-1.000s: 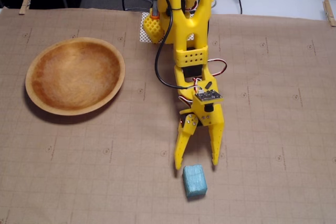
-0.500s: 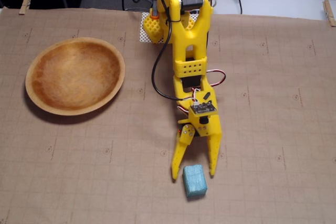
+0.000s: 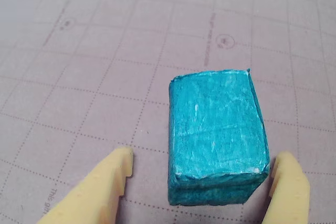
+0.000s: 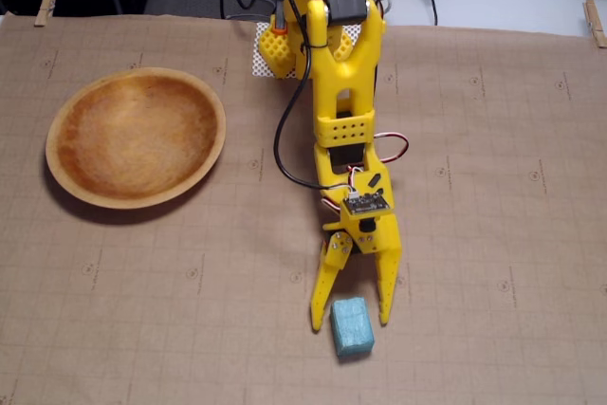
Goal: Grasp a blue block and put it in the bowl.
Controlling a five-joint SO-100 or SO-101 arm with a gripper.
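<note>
- The gripper [image 4: 349, 321] is spread open and grasps nothing; in the fixed view its two yellow fingers point toward the bottom edge, tips just either side of the block's far end.
- The block [image 4: 352, 326] lies on the mat [image 4: 493, 234] in front of the tips; in the wrist view the block [image 3: 216, 135] fills the middle, one finger [image 3: 100, 192] apart from it at lower left, the other [image 3: 287, 187] just beside its lower right corner.
- Small print runs along a grid line of the mat at the wrist view's lower left; only "This" can be made out, the rest is too small.
- Against the fixed view half a second ago, the fingertips sit slightly nearer the block; the block and the bowl [image 4: 136, 136] have not moved.
- The arm [image 4: 343, 92] stretches from its base at the top edge down the middle of the mat, wrist low.
- The bowl sits empty at upper left, well apart from the block.
</note>
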